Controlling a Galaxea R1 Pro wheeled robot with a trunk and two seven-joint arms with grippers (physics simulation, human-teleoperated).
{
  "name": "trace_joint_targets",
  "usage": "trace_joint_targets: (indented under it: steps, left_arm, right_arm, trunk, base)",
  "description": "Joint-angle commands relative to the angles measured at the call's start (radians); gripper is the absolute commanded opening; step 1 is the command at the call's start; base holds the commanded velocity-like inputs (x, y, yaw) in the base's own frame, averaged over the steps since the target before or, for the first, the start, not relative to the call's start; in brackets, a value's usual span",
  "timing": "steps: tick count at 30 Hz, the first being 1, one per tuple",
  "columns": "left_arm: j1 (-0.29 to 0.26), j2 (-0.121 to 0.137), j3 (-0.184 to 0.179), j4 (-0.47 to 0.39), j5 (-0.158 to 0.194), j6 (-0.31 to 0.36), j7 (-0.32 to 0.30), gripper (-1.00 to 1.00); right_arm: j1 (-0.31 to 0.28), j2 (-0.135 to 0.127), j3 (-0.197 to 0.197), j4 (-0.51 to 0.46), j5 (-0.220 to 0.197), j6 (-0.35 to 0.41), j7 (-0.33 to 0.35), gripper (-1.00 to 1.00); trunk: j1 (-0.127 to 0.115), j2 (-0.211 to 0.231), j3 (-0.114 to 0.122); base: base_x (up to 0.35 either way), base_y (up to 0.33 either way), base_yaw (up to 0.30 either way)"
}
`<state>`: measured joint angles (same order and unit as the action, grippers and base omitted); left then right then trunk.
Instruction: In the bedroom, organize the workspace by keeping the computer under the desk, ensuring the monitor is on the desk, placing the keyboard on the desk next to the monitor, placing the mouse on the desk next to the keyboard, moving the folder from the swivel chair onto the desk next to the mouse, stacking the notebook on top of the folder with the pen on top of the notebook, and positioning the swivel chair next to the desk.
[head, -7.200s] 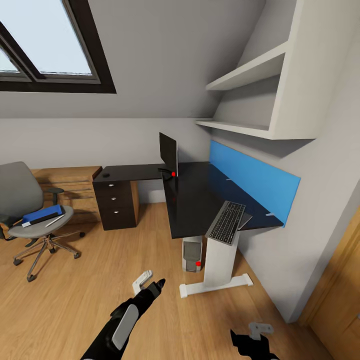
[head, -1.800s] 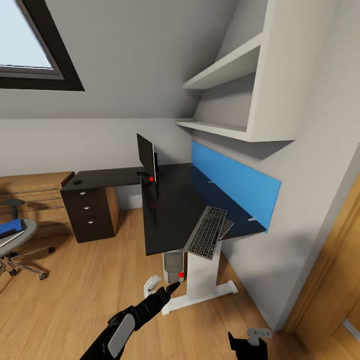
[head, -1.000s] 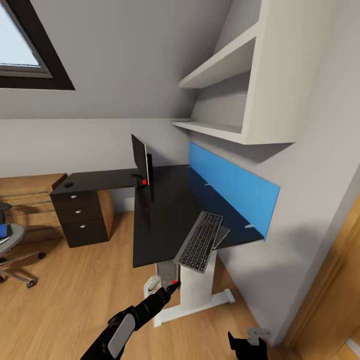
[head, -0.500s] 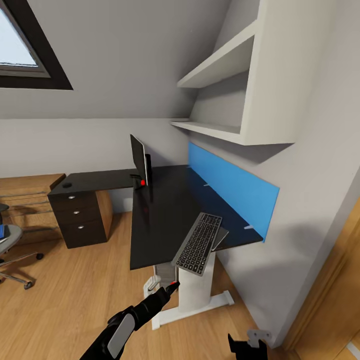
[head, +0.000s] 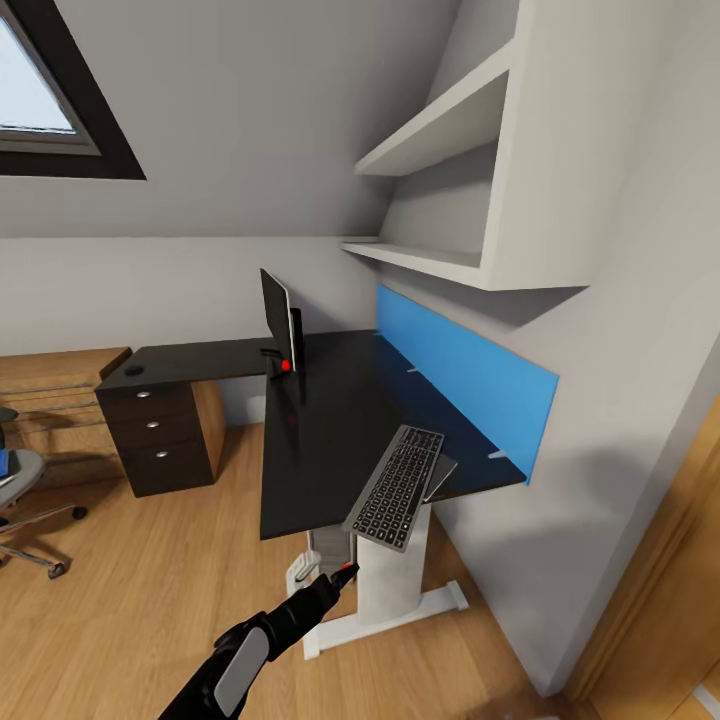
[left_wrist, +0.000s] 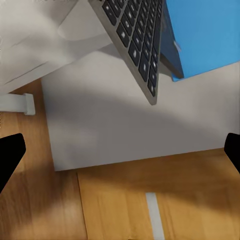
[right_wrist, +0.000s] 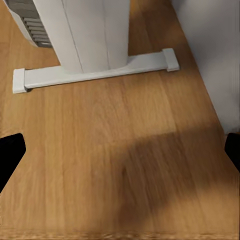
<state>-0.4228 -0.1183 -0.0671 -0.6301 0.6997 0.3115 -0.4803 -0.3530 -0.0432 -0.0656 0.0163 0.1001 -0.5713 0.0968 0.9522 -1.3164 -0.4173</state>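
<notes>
1. While the monitor (head: 279, 320) stands upright on the black bench (head: 330, 420), the keyboard (head: 397, 486) lies tilted, overhanging its near edge.
2. Both wrist views show each end effector's fingertips spread wide, holding nothing: left end effector (left_wrist: 120, 150), right end effector (right_wrist: 120, 150).
3. At the far left edge sits the swivel chair (head: 18, 480).
4. Under the bench stands the computer (head: 332, 548).

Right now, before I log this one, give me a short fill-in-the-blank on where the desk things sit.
1. The keyboard overhangs the desk's near ____.
2. The monitor stands on the ____.
3. The panel on the wall behind the desk is ____.
4. The desk's drawer knobs are ____.

Missing words: edge; desk; blue; silver
</notes>
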Motion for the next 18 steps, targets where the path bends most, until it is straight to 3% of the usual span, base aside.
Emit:
trace_joint_targets:
  steps: [1, 4, 11, 18]
  left_arm:
    - [-0.001, 0.0, 0.0, 0.0, 0.011, 0.009, 0.0, 1.0]
    - [-0.001, 0.001, 0.0, 0.0, 0.011, 0.009, 0.0, 1.0]
    - [0.0, 0.002, 0.0, 0.0, 0.01, 0.009, 0.0, 1.0]
    - [0.0, 0.002, -0.001, 0.0, 0.01, 0.009, 0.0, 1.0]
  right_arm:
    - [0.01, -0.001, -0.008, 0.002, 0.01, -0.008, 0.001, 1.0]
    - [0.058, -0.005, -0.009, 0.004, 0.01, -0.046, 0.001, 1.0]
    - [0.17, -0.007, -0.009, 0.005, 0.009, -0.248, -0.001, 1.0]
    - [0.211, -0.008, -0.01, 0.006, 0.009, -0.292, -0.002, 1.0]
  trunk:
    - [0.0, -0.001, -0.001]
    - [0.0, -0.001, -0.001]
    - [0.0, -0.001, -0.001]
    - [0.0, -0.001, -0.001]
  base:
    - [0.0, 0.0, 0.0]
    - [0.0, 0.0, 0.0]
    - [0.0, 0.0, 0.0]
    - [0.0, 0.0, 0.0]
